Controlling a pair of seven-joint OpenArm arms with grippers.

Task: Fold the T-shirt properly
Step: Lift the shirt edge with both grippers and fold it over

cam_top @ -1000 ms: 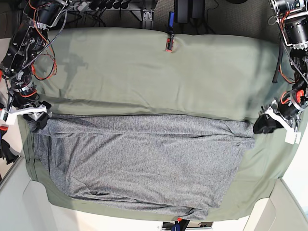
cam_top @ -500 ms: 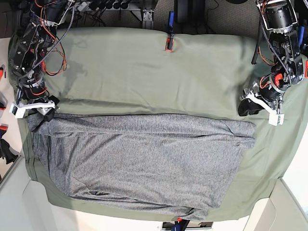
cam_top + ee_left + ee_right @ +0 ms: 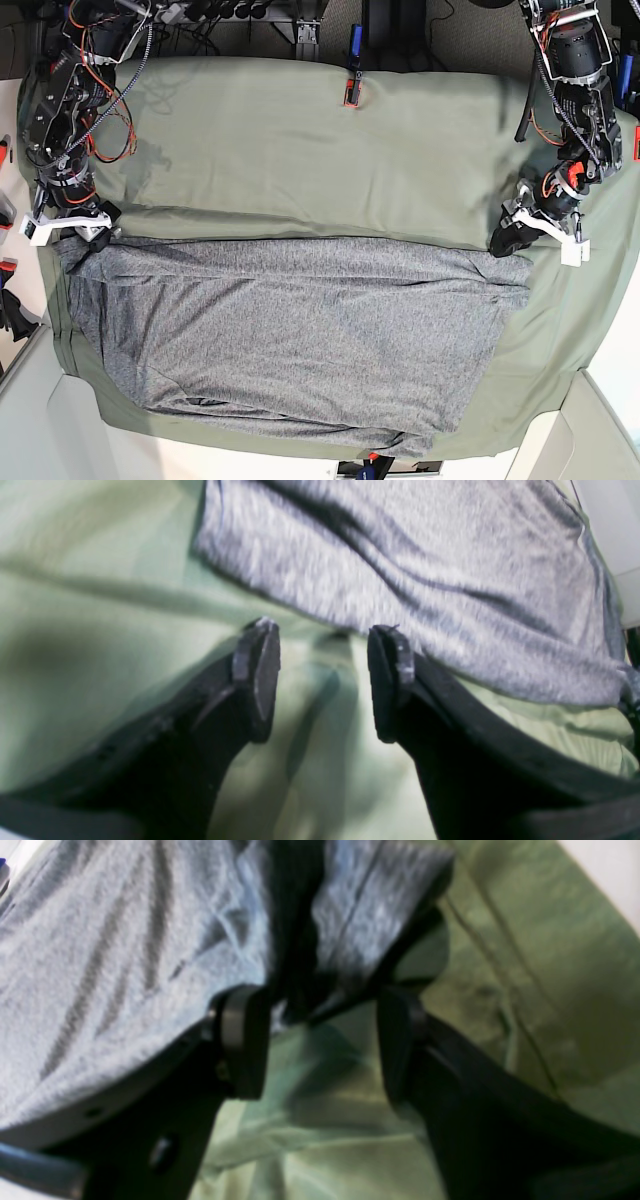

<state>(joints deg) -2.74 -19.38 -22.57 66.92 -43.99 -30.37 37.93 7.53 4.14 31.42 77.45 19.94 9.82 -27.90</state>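
The heather-grey T-shirt [image 3: 290, 330] lies spread flat over the front half of the table, its far edge a straight fold line. At the shirt's far right corner, my left gripper [image 3: 507, 240] is open. In the left wrist view its fingertips [image 3: 325, 675] straddle bare green cloth, and the T-shirt [image 3: 425, 580] edge lies just past them. My right gripper [image 3: 95, 230] is open at the shirt's far left corner. The T-shirt [image 3: 125, 950] corner, with a dark crease, sits right at that gripper's [image 3: 320, 1040] tips, with nothing clamped.
An olive-green sheet [image 3: 330, 160] covers the table under the shirt. A red-and-black clip [image 3: 352, 92] holds its back edge, with a blue part [image 3: 356, 40] behind it. White table edges [image 3: 610, 420] show at the front corners. Cables hang along both arms.
The left gripper has swung inward and slightly back, from off the shirt's right corner to the corner itself. The right gripper has shifted a little inward and down. The shirt has not moved.
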